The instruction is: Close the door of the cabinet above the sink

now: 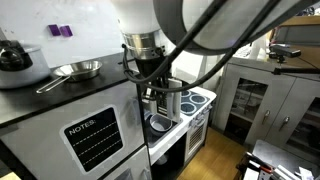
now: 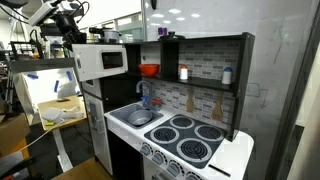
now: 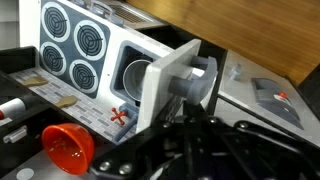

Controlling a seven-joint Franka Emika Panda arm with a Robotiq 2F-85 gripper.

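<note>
A toy kitchen has a black cabinet (image 2: pixel 205 42) above its sink (image 2: pixel 140 117) and stove. The cabinet door (image 3: pixel 170 85) is a pale panel that stands open, swung out over the sink (image 3: pixel 133 72). It also shows in an exterior view (image 1: pixel 172 98), just below the arm. My gripper (image 3: pixel 190 125) is right behind the door's edge, its dark fingers drawn close together. In an exterior view it (image 1: pixel 160 88) hangs over the sink (image 1: pixel 160 124). Whether the fingers touch the door is hard to tell.
A red bowl (image 3: pixel 68 145) sits on the cabinet shelf (image 2: pixel 149 70). The four-burner stove (image 2: pixel 195 140) is beside the sink. A pan (image 1: pixel 78 70) and a kettle (image 1: pixel 15 55) rest on the fridge top.
</note>
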